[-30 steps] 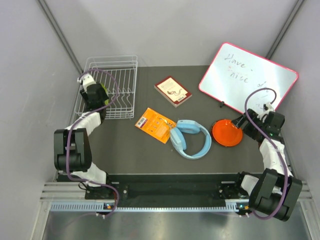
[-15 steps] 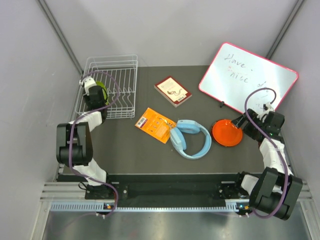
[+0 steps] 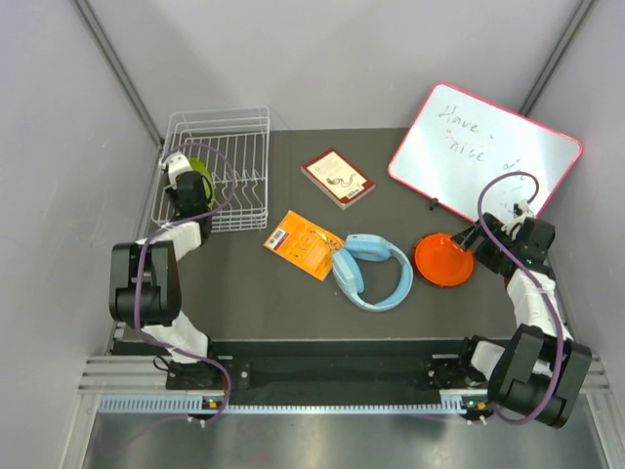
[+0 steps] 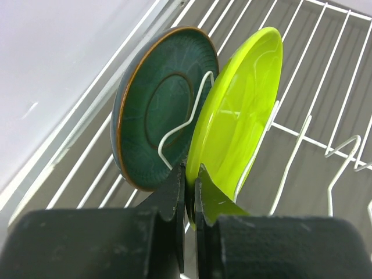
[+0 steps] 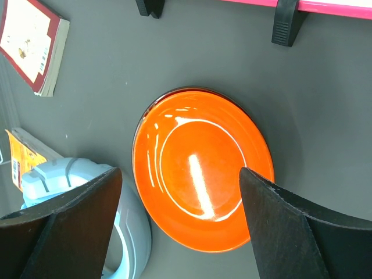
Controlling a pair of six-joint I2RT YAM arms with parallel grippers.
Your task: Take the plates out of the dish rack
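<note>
The white wire dish rack [image 3: 239, 137] stands at the table's back left. Two plates stand on edge between its prongs [image 4: 174, 136]: a dark green plate [image 4: 154, 110] and, right of it, a lime-green plate [image 4: 238, 110]. My left gripper [image 4: 190, 186] is shut on the lime-green plate's lower rim, one finger on each face. In the top view that gripper [image 3: 186, 191] sits at the rack's left side. An orange plate [image 5: 203, 168] lies flat on the table at the right. My right gripper [image 5: 180, 170] hangs open just above it, its fingers wide apart, holding nothing.
A pink-framed whiteboard [image 3: 485, 147] leans at the back right, its black feet [image 5: 285, 23] near the orange plate. A maroon book [image 3: 337, 178], an orange packet [image 3: 304, 244] and blue headphones [image 3: 372, 271] lie mid-table; the headphones [image 5: 87, 192] almost touch the orange plate.
My left gripper has pushed a little further into the rack and closed on the lime-green plate's rim. The right arm has stayed put.
</note>
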